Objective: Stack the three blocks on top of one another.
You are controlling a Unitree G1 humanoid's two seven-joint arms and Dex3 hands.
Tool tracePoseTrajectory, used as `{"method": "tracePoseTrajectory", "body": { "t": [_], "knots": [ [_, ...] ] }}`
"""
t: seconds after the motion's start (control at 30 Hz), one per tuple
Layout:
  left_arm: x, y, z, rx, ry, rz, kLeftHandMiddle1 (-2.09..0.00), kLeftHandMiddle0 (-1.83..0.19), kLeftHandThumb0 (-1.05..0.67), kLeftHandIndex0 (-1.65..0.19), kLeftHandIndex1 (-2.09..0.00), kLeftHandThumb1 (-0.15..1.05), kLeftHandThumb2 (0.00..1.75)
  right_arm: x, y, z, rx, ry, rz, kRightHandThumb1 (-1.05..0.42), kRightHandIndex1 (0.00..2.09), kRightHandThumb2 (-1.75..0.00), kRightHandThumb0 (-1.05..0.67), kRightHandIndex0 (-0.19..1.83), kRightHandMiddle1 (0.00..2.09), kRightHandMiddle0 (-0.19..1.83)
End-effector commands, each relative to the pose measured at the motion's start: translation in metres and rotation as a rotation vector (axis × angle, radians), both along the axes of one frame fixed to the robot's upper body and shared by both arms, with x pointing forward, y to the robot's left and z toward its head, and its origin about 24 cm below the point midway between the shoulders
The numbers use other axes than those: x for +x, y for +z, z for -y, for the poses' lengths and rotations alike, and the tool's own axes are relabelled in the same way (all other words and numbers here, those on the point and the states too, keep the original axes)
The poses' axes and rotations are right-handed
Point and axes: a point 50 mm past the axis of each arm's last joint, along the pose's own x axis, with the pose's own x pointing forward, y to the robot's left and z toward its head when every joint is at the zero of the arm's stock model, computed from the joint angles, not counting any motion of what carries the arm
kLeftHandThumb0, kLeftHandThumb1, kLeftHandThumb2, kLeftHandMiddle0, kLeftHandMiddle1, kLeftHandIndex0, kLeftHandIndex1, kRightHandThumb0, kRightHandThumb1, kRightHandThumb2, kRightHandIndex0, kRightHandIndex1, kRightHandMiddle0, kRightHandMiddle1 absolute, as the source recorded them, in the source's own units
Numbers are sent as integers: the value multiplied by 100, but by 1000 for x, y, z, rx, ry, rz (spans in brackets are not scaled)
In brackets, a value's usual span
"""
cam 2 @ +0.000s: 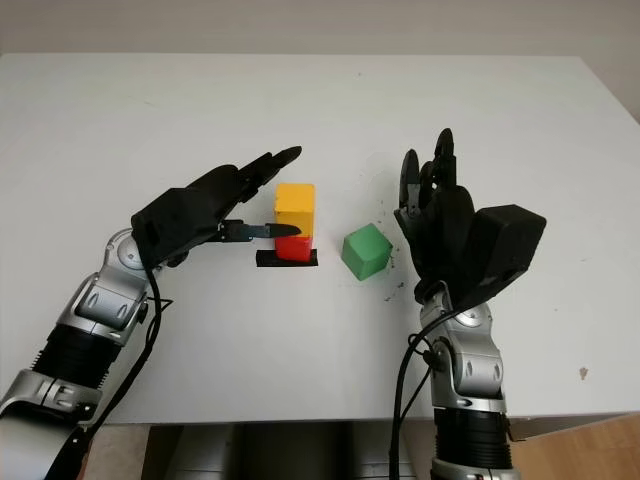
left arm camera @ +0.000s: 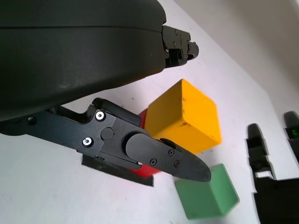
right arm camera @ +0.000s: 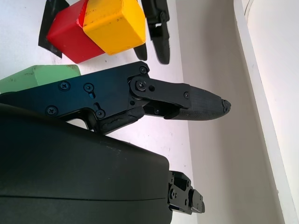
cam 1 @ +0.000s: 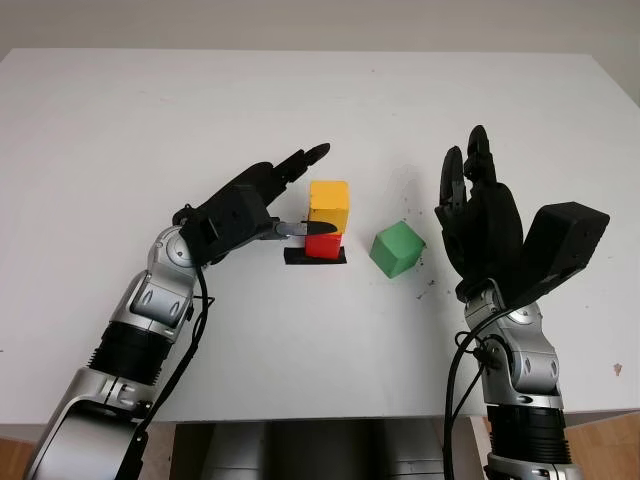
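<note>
Two blocks stacked at table centre, third block loose beside them; both hands open and holding nothing.

The yellow block (cam 1: 329, 205) sits on the red block (cam 1: 322, 244), which stands on a black base pad (cam 1: 315, 256) on the white table (cam 1: 150, 130). The green block (cam 1: 397, 248) lies flat on the table just right of the stack, apart from it, with a clear gap between. Wide bare surface surrounds the group on all sides, well away from the table edges. The left hand (cam 1: 262, 205) is beside the stack's left face, one fingertip close to the red block; contact cannot be confirmed. The right hand (cam 1: 478, 215) is open, raised just right of the green block, not touching it.
</note>
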Motion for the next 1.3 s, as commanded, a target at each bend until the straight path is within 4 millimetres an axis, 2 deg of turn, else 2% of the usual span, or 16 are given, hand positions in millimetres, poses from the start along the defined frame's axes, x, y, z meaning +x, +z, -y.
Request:
{"method": "tracePoseTrajectory", "body": {
  "t": [0.0, 0.1, 0.17, 0.3, 0.43, 0.63, 0.67, 0.77, 0.8, 0.9, 1.03, 1.2, 1.27],
  "knots": [
    [-7, 6, -4, -43, -17, 25, -3, 13, -82, 9, -4, 102, 7, 1, 3, 2, -14, -2, 13, -105, 0, -57, -65, -19, 0, -19],
    [-18, 13, -11, -77, -18, 84, -6, 9, -88, 10, -5, 104, 26, 0, 4, 4, -23, 12, 11, -105, 0, -57, -66, -19, 0, -19],
    [-26, 19, -17, -128, -9, 114, -4, 13, -87, 11, -5, 105, 41, 0, 5, 5, -38, 27, 19, -105, 0, -57, -67, -19, 0, -19],
    [-42, 30, -34, -268, 92, 174, -5, 15, -85, 11, -5, 105, 57, -1, 13, 14, -70, 40, 43, -105, 0, -56, -67, -19, 0, -19],
    [-54, 34, -55, -401, 273, 230, -7, 9, -87, 11, -5, 105, 55, 0, 27, 27, -161, 52, 81, -105, 0, -54, -66, -19, 1, -19],
    [-57, 28, -76, -448, 432, 242, -5, 11, -82, 11, -6, 105, 56, 8, 55, 47, -316, 102, 119, -105, 2, -52, -64, -18, 4, -16],
    [-57, 26, -78, -449, 447, 234, -5, 11, -82, 10, -6, 105, 57, 8, 59, 49, -331, 101, 118, -105, 5, -38, -68, -12, 7, -10],
    [-55, 17, -86, -487, 473, 192, -5, 12, -79, 11, -5, 105, 57, 10, 76, 58, -450, 120, 145, -102, 8, -19, -67, -5, 11, 0],
    [-54, 12, -89, -501, 481, 175, -4, 15, -76, 13, -4, 105, 57, 11, 83, 61, -486, 137, 153, -89, 12, -6, -57, 3, 16, 11],
    [-51, 0, -93, -533, 498, 125, -3, 18, -74, 17, -3, 105, 58, 16, 100, 68, -602, 186, 168, -81, 15, -3, -49, 12, 20, 19],
    [-46, -11, -93, -554, 502, 71, 0, 19, -75, 19, 0, 105, 52, 23, 119, 69, -840, 242, 207, -74, 23, -3, -49, 31, 28, 33],
    [-43, -16, -90, -602, 501, 24, 0, 19, -74, 19, 0, 105, 54, 25, 139, 61, -1105, 292, 230, -67, 17, -5, -50, 48, 16, 51],
    [-42, -17, -88, -616, 498, 12, 0, 19, -74, 19, 0, 105, 55, 25, 145, 55, -1274, 296, 249, -67, 16, -5, -55, 52, 14, 57]
  ]
}}
